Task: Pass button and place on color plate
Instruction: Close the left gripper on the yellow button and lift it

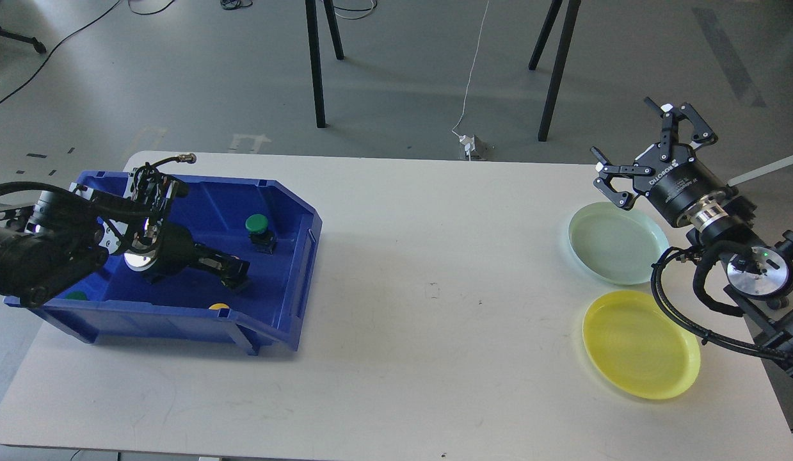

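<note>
While the left gripper (233, 272) reaches down inside the blue bin (287, 211) at the left of the frame, its dark fingers cannot be told apart. Just to its upper right in the bin stands a green button (258, 228); a yellow button (218, 307) peeks over the near wall. At the upper right, the right gripper (646, 137) hovers with fingers spread, above the pale green plate (617, 243) and yellow plate (639, 346)
</note>
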